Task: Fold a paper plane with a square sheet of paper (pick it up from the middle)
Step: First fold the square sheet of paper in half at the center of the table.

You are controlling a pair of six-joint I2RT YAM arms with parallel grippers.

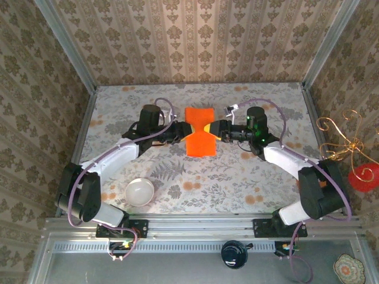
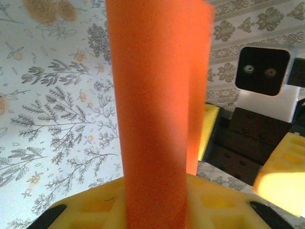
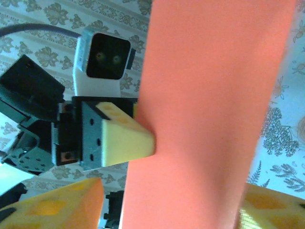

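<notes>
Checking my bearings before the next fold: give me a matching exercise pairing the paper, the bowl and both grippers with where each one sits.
1 orange sheet
2 white bowl
3 left gripper
4 right gripper

A on the near left, alone
B at the sheet's right edge
C in the middle, narrowed at its waist
D at the sheet's left edge

Pairs: 1-C; 2-A; 3-D; 4-B

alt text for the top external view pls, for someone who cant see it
An orange sheet of paper, narrowed at its middle, is met from opposite sides by the left end effector and the right end effector over a floral-patterned table. A white bowl stands apart from the paper, nearer the left arm's base.
</notes>
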